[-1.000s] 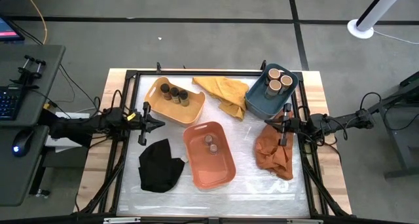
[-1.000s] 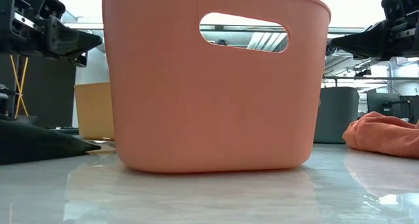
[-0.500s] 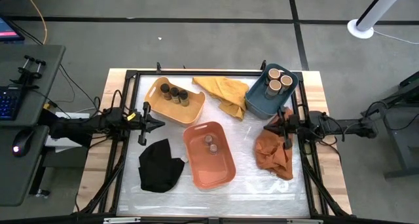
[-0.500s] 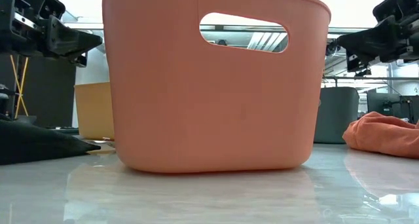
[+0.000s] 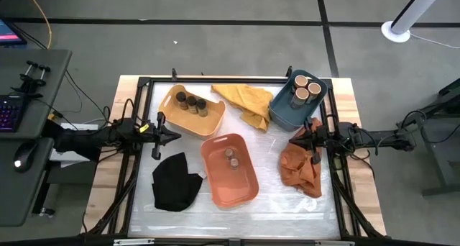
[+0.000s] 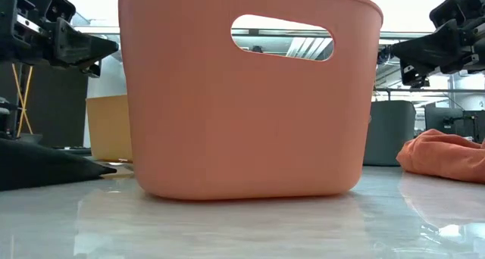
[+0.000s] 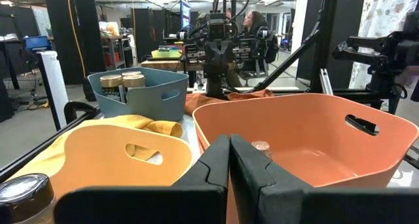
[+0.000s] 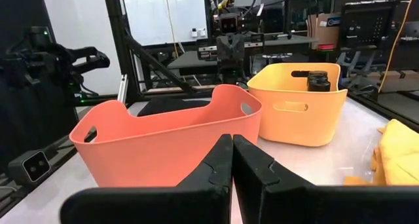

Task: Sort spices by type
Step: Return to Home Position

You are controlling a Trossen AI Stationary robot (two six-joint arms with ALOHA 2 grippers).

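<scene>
The spices stand in three tubs. Three dark jars (image 5: 192, 102) are in the yellow tub (image 5: 172, 118) at the far left. Three wide tan-topped jars (image 5: 302, 88) fill the blue tub (image 5: 282, 111) at the far right. Two jars (image 5: 231, 158) are in the orange tub (image 5: 241, 190) in the middle. My left gripper (image 5: 178, 136) hangs shut at the table's left edge, pointing level toward the orange tub with nothing in it. My right gripper (image 5: 290, 140) hangs shut at the right edge above the orange cloth, also with nothing in it.
A yellow cloth (image 5: 244, 103) lies between the yellow and blue tubs. An orange cloth (image 5: 300, 168) is crumpled at the right, and a black cloth (image 5: 176, 183) lies at the near left. A black frame (image 5: 215, 79) rims the table. The near strip of the table (image 5: 237, 216) is bare.
My right arm has swung a little toward the table's near edge, and its wrist has rolled about its own line. The gripper now points straight across at the left arm. It stays shut.
</scene>
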